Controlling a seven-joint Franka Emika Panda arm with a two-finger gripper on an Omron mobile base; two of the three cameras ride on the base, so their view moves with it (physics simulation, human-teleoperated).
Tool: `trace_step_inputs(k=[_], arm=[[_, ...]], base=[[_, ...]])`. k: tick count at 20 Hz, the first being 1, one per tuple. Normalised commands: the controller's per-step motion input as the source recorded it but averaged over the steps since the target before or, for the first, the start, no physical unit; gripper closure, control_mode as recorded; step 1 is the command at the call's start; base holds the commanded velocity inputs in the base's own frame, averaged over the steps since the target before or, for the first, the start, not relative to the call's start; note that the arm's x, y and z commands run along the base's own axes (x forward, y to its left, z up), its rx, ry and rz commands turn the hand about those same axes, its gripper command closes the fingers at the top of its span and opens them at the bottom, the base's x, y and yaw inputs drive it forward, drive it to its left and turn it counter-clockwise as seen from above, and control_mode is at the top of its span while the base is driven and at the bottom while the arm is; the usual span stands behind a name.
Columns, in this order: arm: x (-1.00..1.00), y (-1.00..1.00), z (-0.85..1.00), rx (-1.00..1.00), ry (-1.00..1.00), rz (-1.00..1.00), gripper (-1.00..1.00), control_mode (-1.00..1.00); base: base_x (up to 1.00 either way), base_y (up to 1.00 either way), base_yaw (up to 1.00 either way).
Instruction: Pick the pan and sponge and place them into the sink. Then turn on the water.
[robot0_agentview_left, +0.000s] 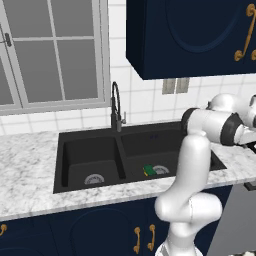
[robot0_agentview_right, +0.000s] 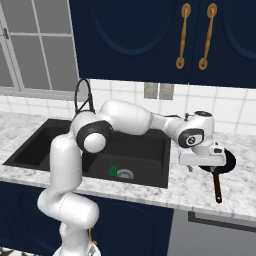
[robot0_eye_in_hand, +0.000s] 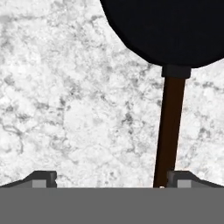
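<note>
The sink (robot0_agentview_right: 155, 172) lies well to the gripper's left, the sponge (robot0_agentview_right: 113, 170) already dropped by 1 drain, so the pan is judged next. The pan (robot0_agentview_right: 231, 161) rests on the counter (robot0_agentview_right: 200, 192) just below the gripper (robot0_agentview_right: 201, 167), which is spread fully wide, nothing held, its right fingertip close to the handle (robot0_eye_in_hand: 170, 131). Nothing is seen blocking the descent.

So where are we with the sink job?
Done: the sponge lies in the sink, in the basin nearer the pan. In hand: the open gripper hovers over the pan on the counter, holding nothing. Left: grasp the pan, move it into the sink, then run water from the faucet, which looks dry.
</note>
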Motion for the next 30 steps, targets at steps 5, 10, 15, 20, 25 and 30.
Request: trace_step_inputs(k=[5,10,15,20,25,30], arm=[[0.09,-0.4,-0.13,0.03,0.01,-0.01,-1.0,-1.0],[0.07,-0.18,-0.23,0.01,0.0,0.0,-1.0,-1.0],[0.11,-0.14,-0.27,0.03,0.01,0.0,-1.0,-1.0],[0.08,-0.04,-0.3,0.03,0.0,0.0,-1.0,-1.0],[0.03,0.0,-0.29,0.01,0.0,0.0,-1.0,-1.0],[0.07,0.0,-0.22,0.03,0.0,0.0,-1.0,-1.0]], base=[[0.0,0.0,0.0],[0.0,0.0,0.0],[0.0,0.0,0.0],[0.0,0.0,0.0],[0.0,0.0,0.0],[0.0,0.0,0.0]])
